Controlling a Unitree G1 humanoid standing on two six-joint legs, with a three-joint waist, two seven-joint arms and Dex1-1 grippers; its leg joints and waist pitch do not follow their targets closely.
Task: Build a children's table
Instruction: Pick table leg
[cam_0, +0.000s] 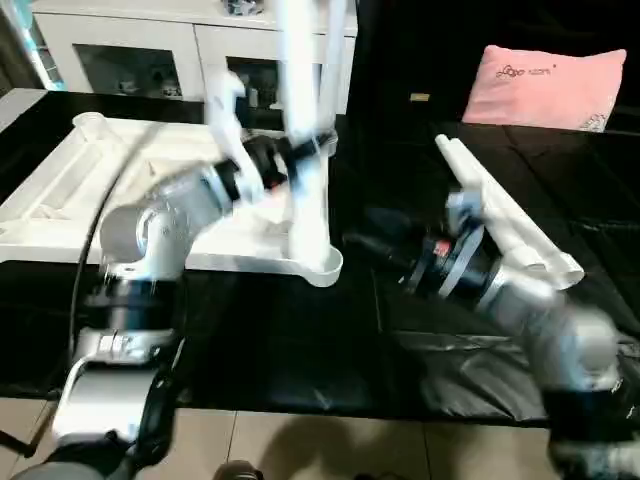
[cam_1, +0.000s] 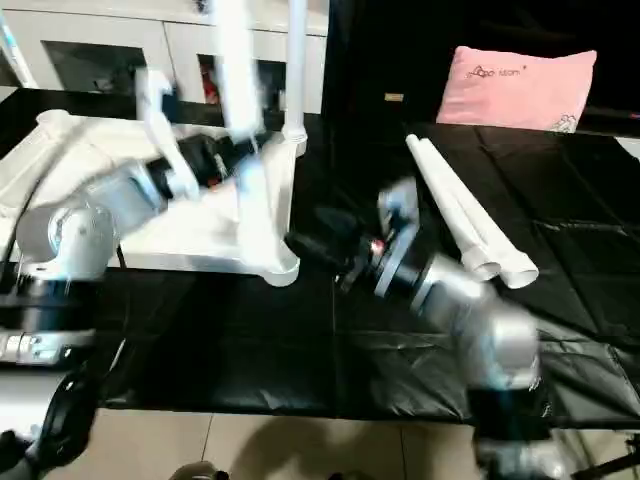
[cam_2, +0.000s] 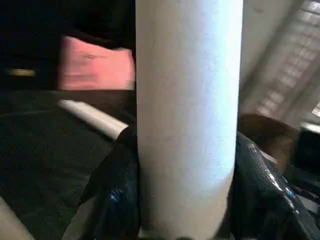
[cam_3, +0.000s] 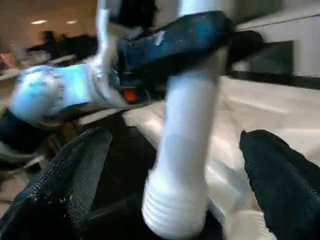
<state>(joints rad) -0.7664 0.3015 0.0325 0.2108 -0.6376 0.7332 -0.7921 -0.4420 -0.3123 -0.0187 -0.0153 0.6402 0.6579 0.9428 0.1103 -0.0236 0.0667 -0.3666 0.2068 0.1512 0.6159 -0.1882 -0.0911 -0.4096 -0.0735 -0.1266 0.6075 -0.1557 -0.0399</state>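
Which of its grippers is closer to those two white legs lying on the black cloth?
The right gripper: it hangs open beside the two loose legs. The left gripper is farther off, shut on an upright leg at the tabletop.

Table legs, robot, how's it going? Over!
Left gripper clamped on a leg above the tabletop corner. Right gripper open, close to that leg's threaded end. Two legs spare on the black cover. Nothing in the way.
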